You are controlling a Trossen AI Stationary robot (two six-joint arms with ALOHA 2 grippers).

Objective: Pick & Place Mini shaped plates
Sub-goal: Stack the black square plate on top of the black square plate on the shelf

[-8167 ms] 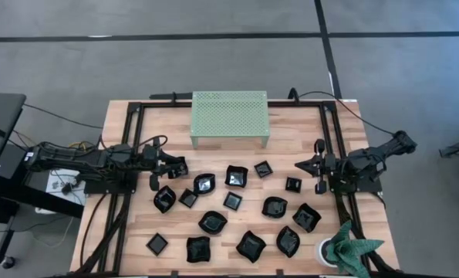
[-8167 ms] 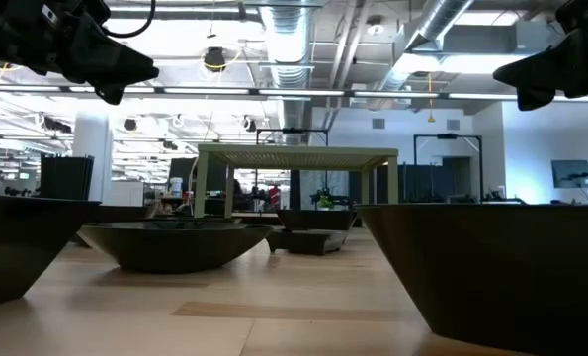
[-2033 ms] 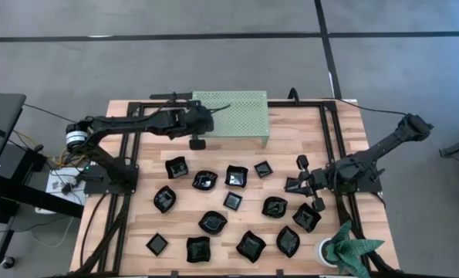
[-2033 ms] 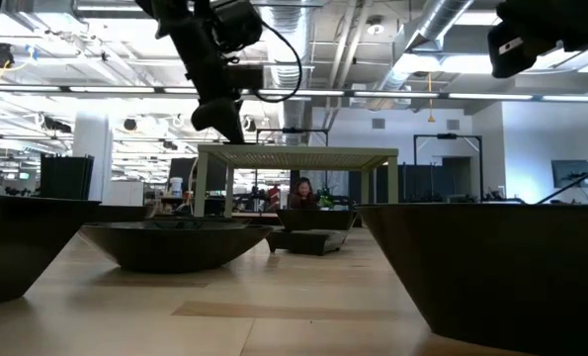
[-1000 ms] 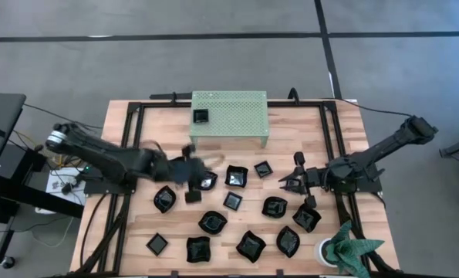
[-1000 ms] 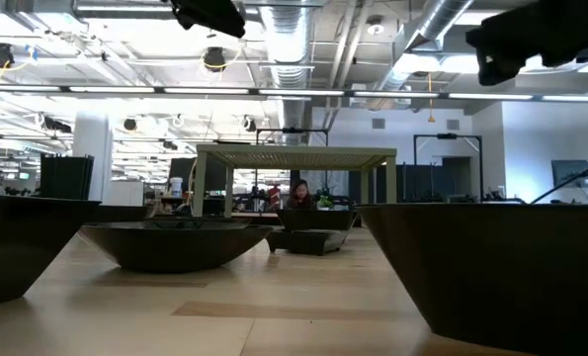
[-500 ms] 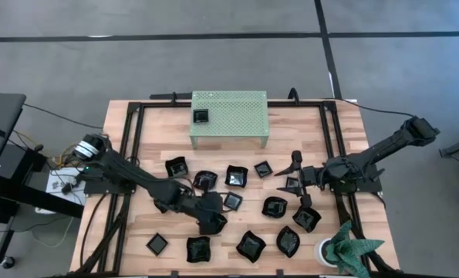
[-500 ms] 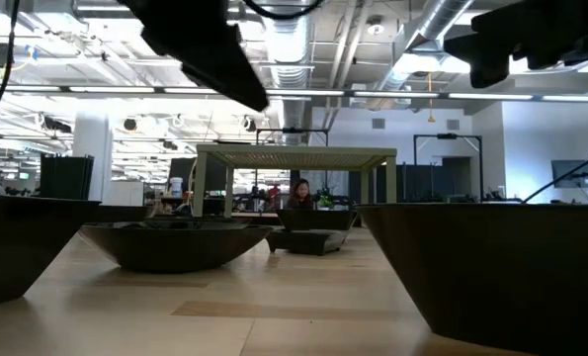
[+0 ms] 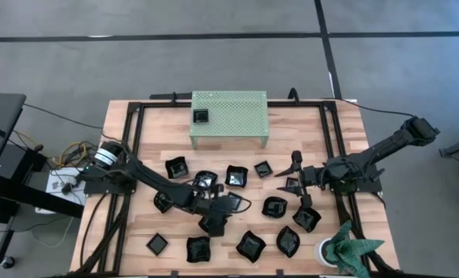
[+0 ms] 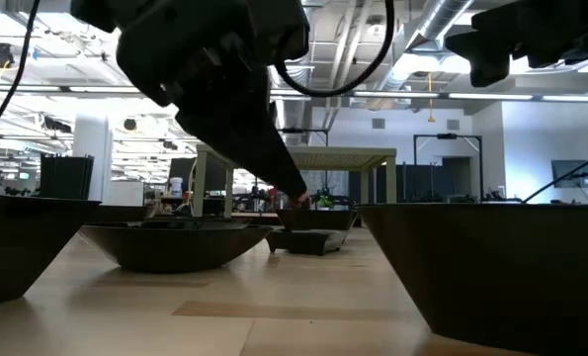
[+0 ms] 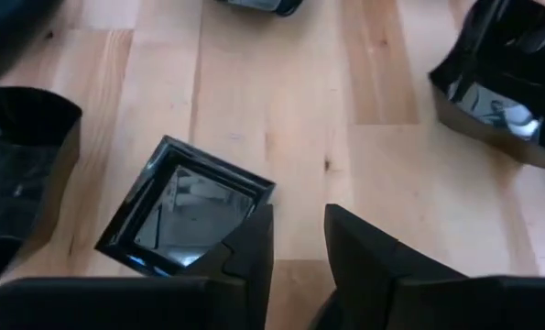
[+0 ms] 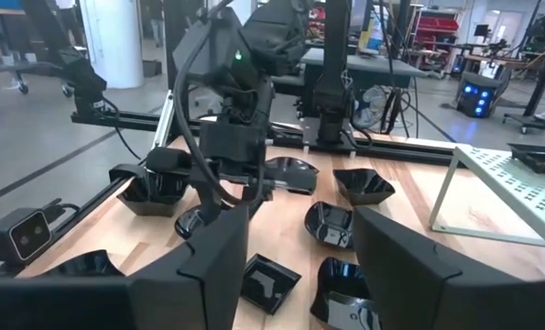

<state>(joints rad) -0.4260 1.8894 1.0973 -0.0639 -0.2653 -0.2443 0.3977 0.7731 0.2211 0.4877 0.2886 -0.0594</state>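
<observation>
Square plate (image 11: 185, 207) beside left end effector (image 11: 297, 240)

Left arm stretched across bench centre, left gripper (image 9: 231, 202) fingers narrowly parted; right gripper (image 9: 294, 178) about half open right of centre.

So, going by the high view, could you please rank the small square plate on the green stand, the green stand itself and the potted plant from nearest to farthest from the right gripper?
Measured from the right gripper, right of centre:
1. Green stand, back centre; its near right corner is closest.
2. Potted plant, front right corner.
3. Small square plate, on the stand's left part.
</observation>
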